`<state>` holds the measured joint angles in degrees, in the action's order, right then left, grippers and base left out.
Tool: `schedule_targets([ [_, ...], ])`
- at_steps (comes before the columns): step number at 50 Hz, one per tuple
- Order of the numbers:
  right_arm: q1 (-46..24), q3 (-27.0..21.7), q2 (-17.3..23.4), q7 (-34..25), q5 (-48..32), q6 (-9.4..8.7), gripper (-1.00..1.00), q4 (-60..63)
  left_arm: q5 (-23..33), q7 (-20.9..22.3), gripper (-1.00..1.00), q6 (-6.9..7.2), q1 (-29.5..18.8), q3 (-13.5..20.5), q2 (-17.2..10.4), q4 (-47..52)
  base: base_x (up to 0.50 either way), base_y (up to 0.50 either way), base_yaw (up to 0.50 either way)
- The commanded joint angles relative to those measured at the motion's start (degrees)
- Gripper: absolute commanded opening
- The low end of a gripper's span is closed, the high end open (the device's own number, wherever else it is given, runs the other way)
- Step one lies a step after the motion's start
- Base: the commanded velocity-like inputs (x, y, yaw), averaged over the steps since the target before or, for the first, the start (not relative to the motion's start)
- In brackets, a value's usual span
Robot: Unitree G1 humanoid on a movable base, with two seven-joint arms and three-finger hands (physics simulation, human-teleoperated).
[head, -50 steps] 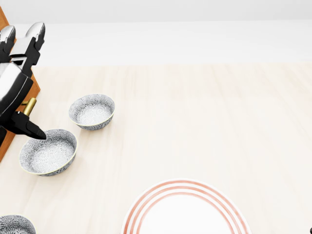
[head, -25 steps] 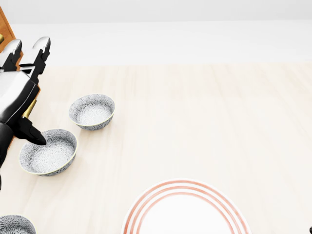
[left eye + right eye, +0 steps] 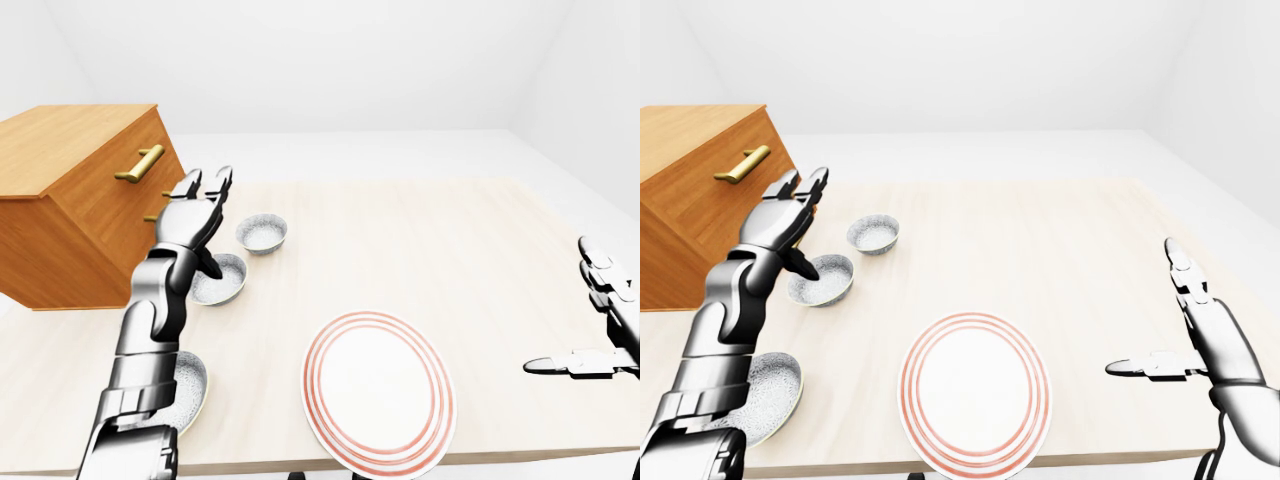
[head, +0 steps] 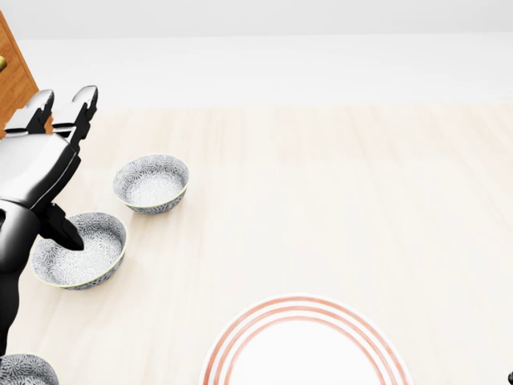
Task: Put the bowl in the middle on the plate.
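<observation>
Three patterned grey bowls lie in a line down the left of the table. The middle bowl (image 4: 86, 255) sits between the far bowl (image 4: 151, 183) and the near bowl (image 3: 768, 392). My left hand (image 4: 60, 168) hovers open over the middle bowl's left rim. Its fingers point away and its thumb dips toward the bowl's inside; I cannot tell whether they touch. The red-ringed white plate (image 3: 975, 390) lies near the table's bottom edge, right of the bowls. My right hand (image 3: 1160, 320) floats open at the far right, holding nothing.
A wooden drawer cabinet (image 3: 70, 200) with a brass handle (image 3: 140, 163) stands on the table's left end, close behind my left arm. The pale wood table (image 4: 337, 200) stretches to the right of the bowls.
My left hand has shifted right and slightly down, from beside the cabinet to over the middle bowl's rim. The bowls, the plate and the camera have stayed put.
</observation>
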<state>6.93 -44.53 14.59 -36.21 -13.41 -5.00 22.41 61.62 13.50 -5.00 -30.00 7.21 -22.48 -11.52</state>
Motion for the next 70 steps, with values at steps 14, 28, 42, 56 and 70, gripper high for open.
schedule_targets([
  [14, -0.2, 0.3, 0.2, 0.3, -0.1, 0.00, 1.00, -0.6, 0.2, 1.4, 1.00, 0.00, -1.7, -0.4, -0.4, -3.4, 0.00, 0.00, 0.00],
  [28, -0.1, 0.5, 0.3, 0.5, -0.1, 0.00, 1.00, -1.3, -4.1, 9.2, 1.00, 0.00, 3.0, 1.7, -0.8, 4.8, 0.00, 0.00, 0.00],
  [42, -0.1, 0.2, 0.2, 0.0, -0.2, 0.00, 1.00, 0.0, -3.9, 9.9, 1.00, 0.00, 3.5, 1.5, -0.7, 3.9, 0.00, 0.00, 0.00],
  [56, -0.2, 0.3, 0.2, 0.1, -0.3, 0.00, 1.00, -0.5, -4.5, 12.7, 1.00, 0.00, 4.9, 2.1, -0.8, 5.3, 0.00, 0.00, 0.00],
  [70, -0.1, 0.4, 0.3, 0.3, -0.2, 0.00, 1.00, -1.0, -5.0, 15.0, 1.00, 0.00, 6.5, 2.2, -0.6, 5.9, 0.00, 0.00, 0.00],
])
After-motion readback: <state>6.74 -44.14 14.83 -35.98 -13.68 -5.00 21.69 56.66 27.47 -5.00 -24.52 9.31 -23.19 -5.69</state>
